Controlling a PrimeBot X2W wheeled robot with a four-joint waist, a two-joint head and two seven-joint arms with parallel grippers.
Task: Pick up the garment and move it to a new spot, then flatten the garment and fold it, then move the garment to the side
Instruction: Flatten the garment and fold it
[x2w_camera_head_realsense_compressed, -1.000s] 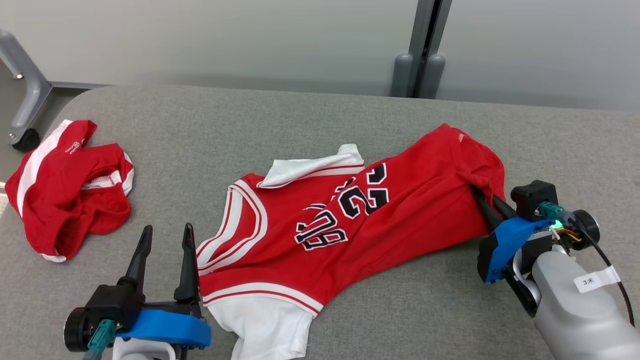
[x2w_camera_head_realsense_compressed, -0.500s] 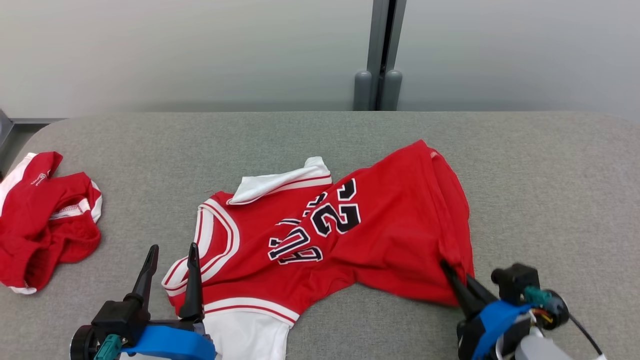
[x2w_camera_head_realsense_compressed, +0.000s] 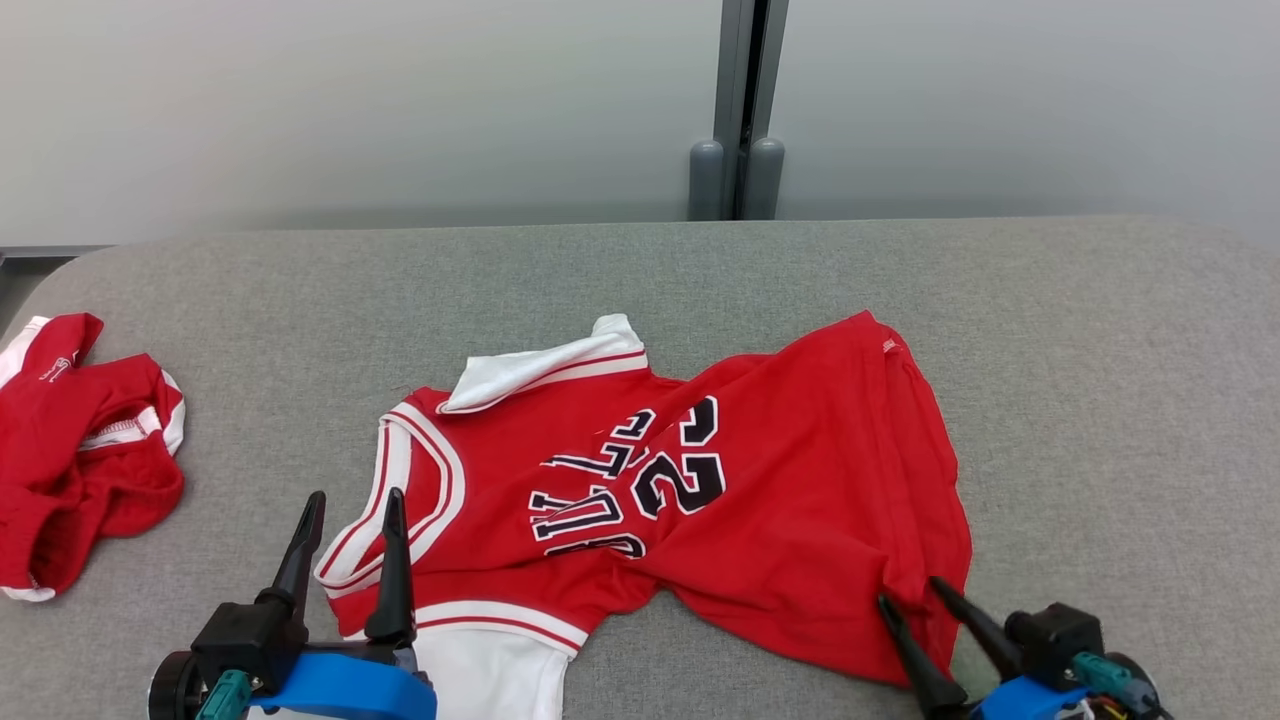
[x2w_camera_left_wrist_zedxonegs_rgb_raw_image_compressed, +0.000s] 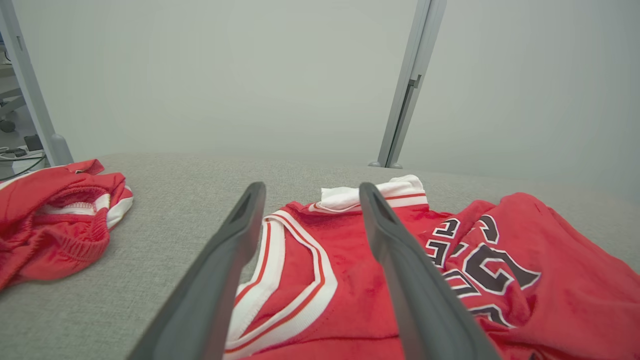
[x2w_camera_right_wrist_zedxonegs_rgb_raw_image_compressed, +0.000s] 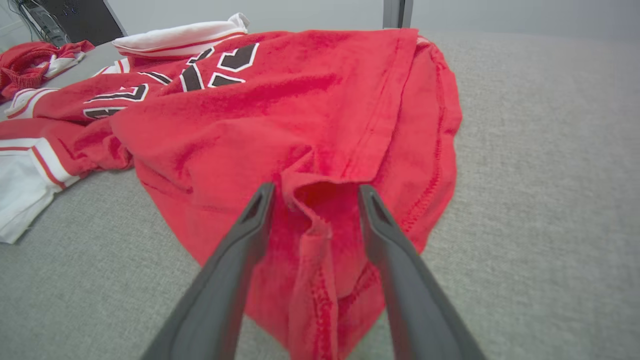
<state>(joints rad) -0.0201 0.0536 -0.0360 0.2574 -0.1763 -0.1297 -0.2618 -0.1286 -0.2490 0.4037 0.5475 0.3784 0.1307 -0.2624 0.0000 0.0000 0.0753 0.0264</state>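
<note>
Red jersey (x2w_camera_head_realsense_compressed: 760, 520) now let go, right fingers (x2w_camera_head_realsense_compressed: 905, 645) spread astride its hem, left fingers (x2w_camera_head_realsense_compressed: 393, 580) wide

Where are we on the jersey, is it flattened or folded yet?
Looks moved: the jersey lies mid grey table. In hand: flattening; it is spread but wrinkled, right gripper open astride the hem, left gripper open over the striped trim. Left: folding, moving aside.

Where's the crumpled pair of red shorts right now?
In the head view, the red shorts lie at the far left edge of the table, apart from the jersey, beyond and left of the left gripper.
</note>
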